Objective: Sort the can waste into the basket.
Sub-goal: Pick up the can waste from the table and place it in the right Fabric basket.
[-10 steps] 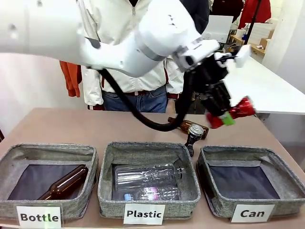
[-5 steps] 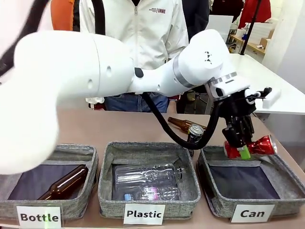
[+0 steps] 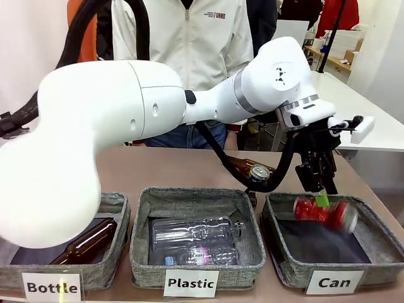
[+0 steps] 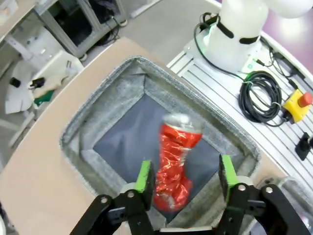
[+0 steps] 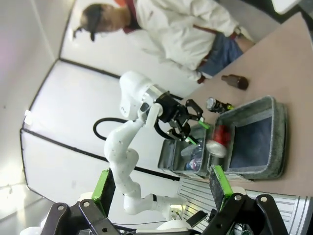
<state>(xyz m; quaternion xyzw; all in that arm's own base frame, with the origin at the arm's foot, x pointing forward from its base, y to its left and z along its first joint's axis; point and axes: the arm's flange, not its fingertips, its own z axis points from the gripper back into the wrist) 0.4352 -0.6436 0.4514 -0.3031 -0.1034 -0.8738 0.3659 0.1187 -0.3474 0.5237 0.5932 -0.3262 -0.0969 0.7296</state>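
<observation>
Freed since half a second ago, the crumpled red aluminium can tumbles from our left gripper, jaws now parted, into the square grey fabric basket marked "Can". We judge it could bounce off the far rim onto the brown table. Our right gripper holds its jaws wide, empty.

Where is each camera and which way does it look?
Front view: sits between the arms, faces across the table at the person; the left arm crosses, left gripper open above the Can basket.
Left wrist view: on the left wrist, looks down past its green pads at the red can and that basket.
Right wrist view: on the right wrist, sideways, faces the table past the open right gripper.
Shared: all show the red can and basket.
</observation>
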